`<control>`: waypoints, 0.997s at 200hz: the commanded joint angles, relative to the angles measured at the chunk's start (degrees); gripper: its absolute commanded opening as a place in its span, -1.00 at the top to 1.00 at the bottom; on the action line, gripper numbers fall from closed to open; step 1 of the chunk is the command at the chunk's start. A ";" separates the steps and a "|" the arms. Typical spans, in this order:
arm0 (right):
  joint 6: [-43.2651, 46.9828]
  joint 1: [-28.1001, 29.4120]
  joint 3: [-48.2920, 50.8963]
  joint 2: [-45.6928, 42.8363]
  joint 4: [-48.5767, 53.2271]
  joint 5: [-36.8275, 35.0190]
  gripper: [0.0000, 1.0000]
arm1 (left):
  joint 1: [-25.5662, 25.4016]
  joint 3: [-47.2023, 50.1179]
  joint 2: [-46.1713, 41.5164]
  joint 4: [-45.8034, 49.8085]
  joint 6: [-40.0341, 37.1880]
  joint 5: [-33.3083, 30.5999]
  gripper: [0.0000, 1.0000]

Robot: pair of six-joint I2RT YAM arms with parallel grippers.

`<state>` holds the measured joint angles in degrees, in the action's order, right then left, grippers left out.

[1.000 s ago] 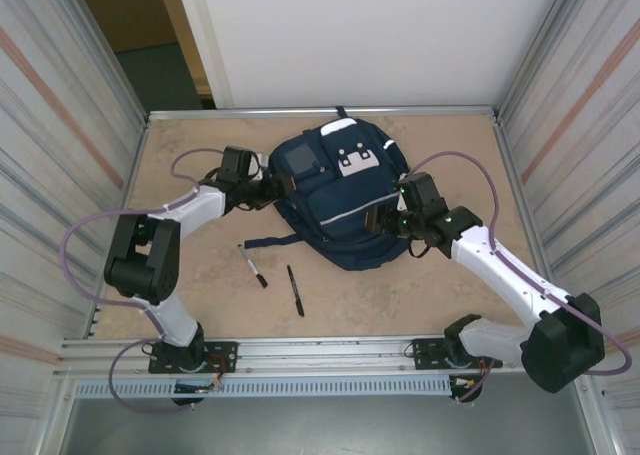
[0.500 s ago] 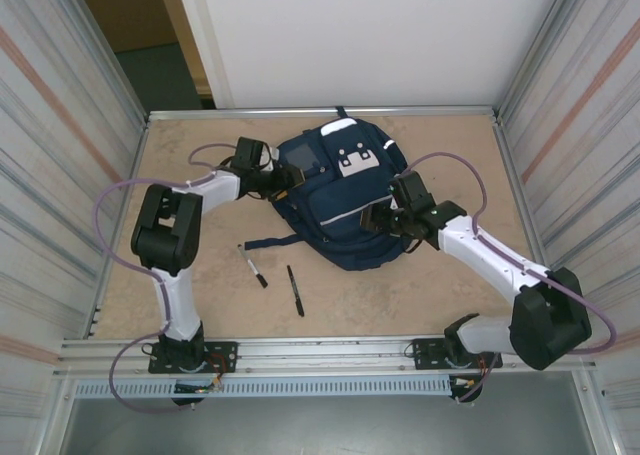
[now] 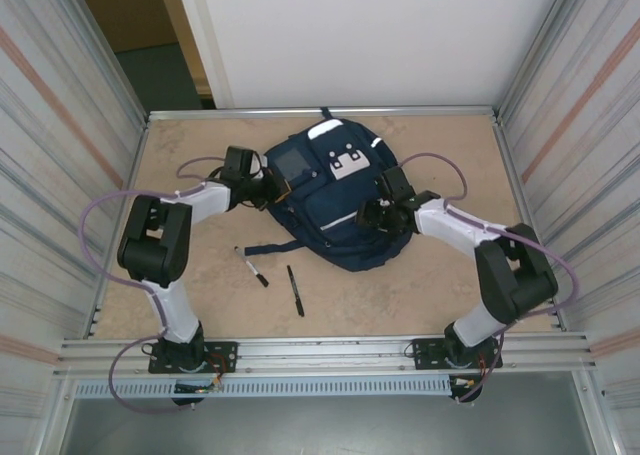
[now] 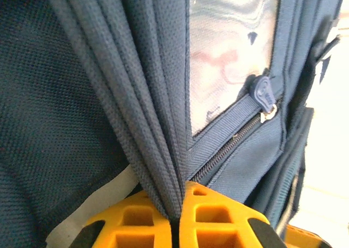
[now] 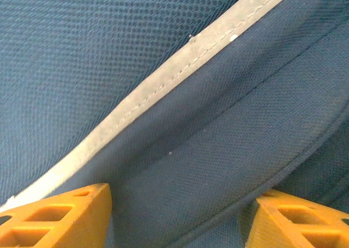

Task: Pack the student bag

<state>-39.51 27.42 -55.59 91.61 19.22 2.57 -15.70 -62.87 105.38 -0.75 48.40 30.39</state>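
The worktop [image 3: 430,295] carries the student bag [image 3: 325,200], lying flat on its back towards the far middle, front pockets facing up. Both arms reach in from either flank. The left pincer [image 3: 275,187] is clamped tight on a pleated fold of navy fabric at the bag's left edge; its wrist view shows the cloth gathered into the closed yellow tips [image 4: 175,215]. The right pincer [image 3: 372,215] sits on the bag's right side, tips spread wide [image 5: 177,221] with cloth and a pale stripe between them, nothing pinched.

To my eye this is the opening step: steady the bag, then get a pocket open. Next, the right side needs a firm hold or the zip pull [image 4: 262,90] needs finding. A marker [image 3: 253,266] and a pen [image 3: 296,290] wait near the bag, unpacked.
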 commanded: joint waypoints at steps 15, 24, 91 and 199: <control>2.23 -3.42 -11.01 11.71 -7.77 -0.97 -0.21 | -0.03 1.31 -5.19 -0.75 6.23 3.43 1.00; 1.85 -4.31 -14.50 15.32 -8.12 -0.70 -0.25 | -0.08 1.77 -6.11 -0.59 7.82 2.21 1.00; -1.03 -8.01 -28.30 18.59 -6.85 1.15 -0.33 | -2.81 4.63 -9.17 -2.42 19.63 -2.52 0.98; -5.72 15.68 -12.92 -5.03 8.59 -7.34 -0.24 | -4.75 6.49 -15.23 9.82 35.65 -11.62 1.00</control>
<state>-43.31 37.91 -69.10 86.28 24.53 -4.82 -19.33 -55.70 95.48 -0.36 77.30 20.03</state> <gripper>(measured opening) 0.639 0.061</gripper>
